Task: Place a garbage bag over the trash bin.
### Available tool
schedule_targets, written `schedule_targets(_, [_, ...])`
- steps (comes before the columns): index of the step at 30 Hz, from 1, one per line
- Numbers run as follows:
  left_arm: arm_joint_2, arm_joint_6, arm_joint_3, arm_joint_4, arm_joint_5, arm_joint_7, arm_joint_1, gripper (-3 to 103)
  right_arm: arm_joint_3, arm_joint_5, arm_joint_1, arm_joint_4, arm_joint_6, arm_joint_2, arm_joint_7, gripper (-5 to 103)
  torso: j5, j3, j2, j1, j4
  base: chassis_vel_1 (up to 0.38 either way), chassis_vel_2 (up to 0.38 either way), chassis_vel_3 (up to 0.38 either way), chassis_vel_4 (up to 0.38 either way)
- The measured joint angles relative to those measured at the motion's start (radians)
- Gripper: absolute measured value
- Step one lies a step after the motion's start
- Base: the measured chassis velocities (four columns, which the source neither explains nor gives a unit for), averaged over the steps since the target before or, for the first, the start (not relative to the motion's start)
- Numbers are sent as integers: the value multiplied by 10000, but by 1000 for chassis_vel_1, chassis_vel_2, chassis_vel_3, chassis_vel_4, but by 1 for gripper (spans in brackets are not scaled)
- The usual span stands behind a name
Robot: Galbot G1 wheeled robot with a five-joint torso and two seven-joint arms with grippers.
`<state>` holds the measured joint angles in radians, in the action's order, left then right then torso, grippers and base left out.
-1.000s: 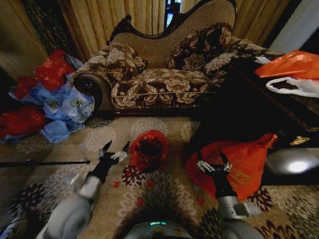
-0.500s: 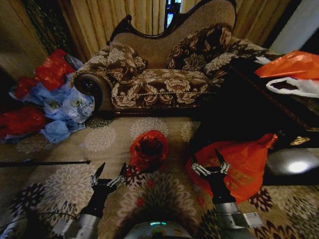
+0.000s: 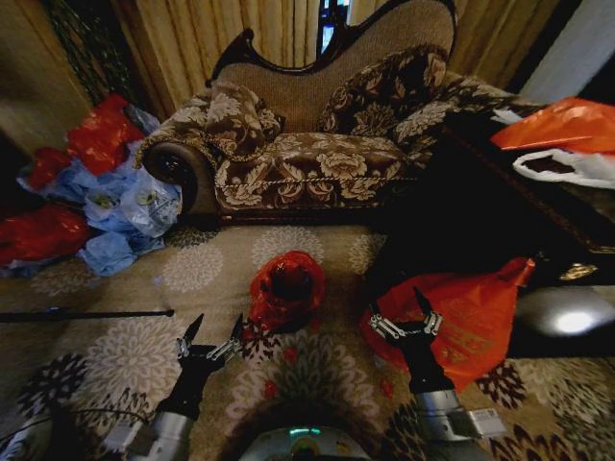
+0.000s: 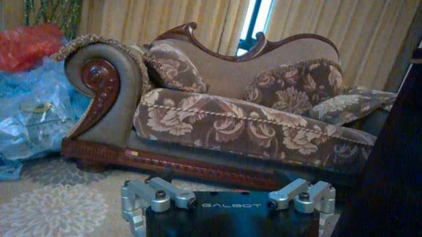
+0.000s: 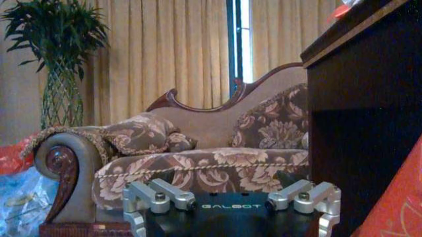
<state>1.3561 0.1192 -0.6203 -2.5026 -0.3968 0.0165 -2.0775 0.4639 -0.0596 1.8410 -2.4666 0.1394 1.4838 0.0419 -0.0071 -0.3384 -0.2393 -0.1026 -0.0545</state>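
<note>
Wrapping the trash bin [image 3: 286, 288], garbage bag [image 3: 269, 309] sits untouched.

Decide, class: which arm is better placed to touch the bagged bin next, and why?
Probably the left. The left gripper hangs open just beside the garbage bag covering the trash bin; the right gripper sits farther off, before the orange bag bundle.

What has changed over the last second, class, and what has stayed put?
The left gripper drew back from beside the bin, toward the robot and slightly to its left; its fingers stayed open. The right gripper shifted only slightly and is open too. Neither holds anything. The bag still sheathes the bin on the carpet, and the sofa and the large orange bag are unmoved.
</note>
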Motion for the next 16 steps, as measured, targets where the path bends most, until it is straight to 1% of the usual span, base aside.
schedule_targets(16, [-17, -20, 14, 16, -22, -14, 25, 100, 1, -15, -8, 14, 0, -8, -6, 100, 0, 0, 2, 0, 0, 0, 0, 0, 0])
